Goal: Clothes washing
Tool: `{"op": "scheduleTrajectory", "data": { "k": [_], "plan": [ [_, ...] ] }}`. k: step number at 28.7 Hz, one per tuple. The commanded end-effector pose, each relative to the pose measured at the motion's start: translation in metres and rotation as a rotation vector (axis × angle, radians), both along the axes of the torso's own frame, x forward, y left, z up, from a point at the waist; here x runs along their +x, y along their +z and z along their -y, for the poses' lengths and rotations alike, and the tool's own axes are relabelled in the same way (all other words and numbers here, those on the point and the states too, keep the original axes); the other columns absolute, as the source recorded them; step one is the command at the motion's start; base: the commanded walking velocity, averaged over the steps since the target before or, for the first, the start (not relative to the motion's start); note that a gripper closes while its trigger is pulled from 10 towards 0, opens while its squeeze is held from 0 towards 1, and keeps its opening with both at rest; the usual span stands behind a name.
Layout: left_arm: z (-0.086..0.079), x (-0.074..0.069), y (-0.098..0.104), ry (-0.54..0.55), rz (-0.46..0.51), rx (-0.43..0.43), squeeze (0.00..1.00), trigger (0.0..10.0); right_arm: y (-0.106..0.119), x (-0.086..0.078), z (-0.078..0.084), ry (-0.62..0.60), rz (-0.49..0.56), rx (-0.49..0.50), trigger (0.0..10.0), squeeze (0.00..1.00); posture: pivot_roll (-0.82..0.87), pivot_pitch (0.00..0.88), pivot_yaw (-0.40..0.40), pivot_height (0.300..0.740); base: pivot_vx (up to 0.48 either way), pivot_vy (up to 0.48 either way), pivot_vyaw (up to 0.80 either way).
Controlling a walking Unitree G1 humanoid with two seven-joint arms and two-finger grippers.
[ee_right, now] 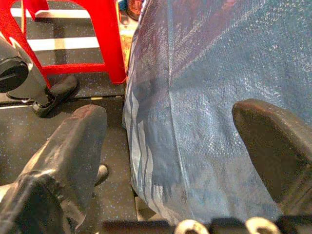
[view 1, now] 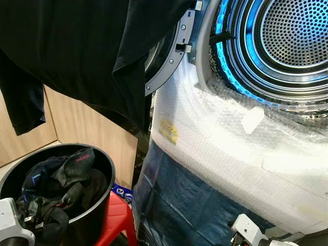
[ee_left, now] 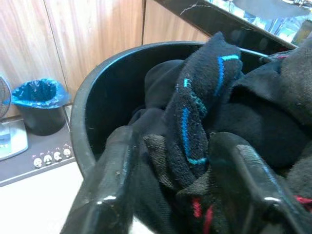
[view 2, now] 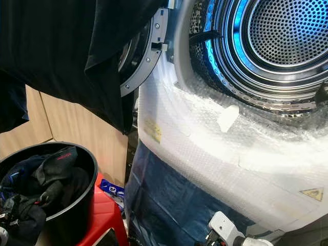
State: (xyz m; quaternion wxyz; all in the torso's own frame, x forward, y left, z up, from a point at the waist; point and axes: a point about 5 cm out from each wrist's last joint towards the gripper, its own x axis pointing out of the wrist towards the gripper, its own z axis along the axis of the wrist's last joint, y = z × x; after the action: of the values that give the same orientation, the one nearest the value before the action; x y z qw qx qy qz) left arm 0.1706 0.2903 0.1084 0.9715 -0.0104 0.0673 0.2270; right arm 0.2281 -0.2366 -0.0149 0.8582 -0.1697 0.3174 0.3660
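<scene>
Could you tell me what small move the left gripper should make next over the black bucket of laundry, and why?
Probably close the left gripper on the black sock with bright blue stripes. Its long black fingers stand open on either side of that sock, which lies on top of the dark clothes in the round black bucket, and the washing machine's perforated steel drum is open.

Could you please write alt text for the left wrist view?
The left claw, open, has its two black fingers on either side of a dark sock with blue stripes, atop dark clothes in a black bucket. Behind stand wooden panels and a small bin with a blue liner.
</scene>
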Motion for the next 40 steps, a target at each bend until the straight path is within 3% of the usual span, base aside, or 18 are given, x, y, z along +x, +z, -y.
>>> {"op": "scheduleTrajectory", "data": {
  "k": [1, 5, 6, 7, 8, 15, 18, 25, 34, 35, 36, 37, 40],
  "plan": [
    [-0.003, 0.004, -0.001, -0.017, 0.004, -0.005, 1.00, 10.0, 0.003, 0.000, 0.007, -0.022, 0.009, -0.007, 10.0, 0.00, 0.15, 0.000, -0.139, 0.740, 0.000, 0.000, 0.00],
    [-0.013, 0.006, -0.004, -0.006, -0.024, 0.027, 1.00, 10.0, 0.003, 0.000, 0.007, -0.034, 0.016, -0.003, 10.0, 0.00, 0.14, 0.000, -0.135, 0.740, 0.000, 0.000, 0.00],
    [-0.017, 0.008, -0.004, 0.002, -0.021, 0.029, 0.63, 10.0, 0.003, 0.000, 0.006, -0.035, 0.017, 0.000, 10.0, 0.00, 0.14, 0.000, -0.134, 0.740, 0.000, 0.000, 0.00],
    [-0.018, 0.008, -0.004, 0.004, -0.020, 0.029, 0.63, 10.0, 0.003, 0.000, 0.006, -0.035, 0.017, 0.000, 10.0, 0.00, 0.14, 0.000, -0.134, 0.740, 0.000, 0.000, 0.00],
    [-0.019, 0.009, -0.003, 0.003, -0.018, 0.033, 0.00, 10.0, 0.003, 0.000, 0.006, -0.035, 0.016, 0.001, 10.0, 0.00, 0.14, 0.000, -0.134, 0.740, 0.000, 0.000, 0.00],
    [-0.026, 0.024, 0.009, -0.038, 0.018, 0.062, 0.00, 10.0, 0.001, -0.002, 0.006, -0.041, 0.015, 0.003, 10.0, 0.00, 0.14, 0.000, -0.131, 0.740, 0.000, 0.000, 0.00],
    [-0.018, 0.037, 0.018, -0.118, 0.046, 0.070, 0.00, 10.0, 0.002, -0.001, 0.005, -0.048, 0.022, 0.005, 10.0, 0.00, 0.13, 0.000, -0.125, 0.740, 0.000, 0.000, 0.00],
    [-0.003, 0.042, 0.011, -0.227, 0.018, 0.064, 0.00, 10.0, 0.001, -0.002, 0.003, -0.060, 0.025, 0.010, 10.0, 0.00, 0.12, 0.000, -0.116, 0.740, 0.000, 0.000, 0.00],
    [0.000, 0.042, 0.005, -0.242, 0.010, 0.019, 0.00, 10.0, 0.001, -0.003, 0.005, -0.070, 0.028, 0.012, 10.0, 0.00, 0.11, 0.000, -0.110, 0.740, 0.000, 0.000, 0.00],
    [0.000, 0.041, 0.004, -0.222, 0.021, 0.002, 0.00, 4.8, 0.001, -0.003, 0.006, -0.074, 0.028, 0.010, 10.0, 0.00, 0.11, 0.000, -0.111, 0.740, 0.000, 0.000, 0.00],
    [0.000, 0.040, 0.004, -0.211, 0.027, -0.006, 0.00, 4.8, 0.001, -0.003, 0.007, -0.075, 0.028, 0.009, 10.0, 0.00, 0.11, 0.000, -0.111, 0.740, 0.000, 0.000, 0.00],
    [0.000, 0.040, 0.004, -0.206, 0.034, -0.017, 0.00, 0.0, 0.001, -0.003, 0.007, -0.076, 0.028, 0.008, 10.0, 0.00, 0.11, 0.000, -0.111, 0.740, 0.000, 0.000, 0.00],
    [0.004, 0.037, 0.004, -0.203, 0.057, -0.051, 0.00, 0.0, 0.002, -0.003, 0.008, -0.077, 0.028, 0.006, 10.0, 0.00, 0.12, 0.000, -0.113, 0.740, 0.000, 0.000, 0.00]
  ]
}}
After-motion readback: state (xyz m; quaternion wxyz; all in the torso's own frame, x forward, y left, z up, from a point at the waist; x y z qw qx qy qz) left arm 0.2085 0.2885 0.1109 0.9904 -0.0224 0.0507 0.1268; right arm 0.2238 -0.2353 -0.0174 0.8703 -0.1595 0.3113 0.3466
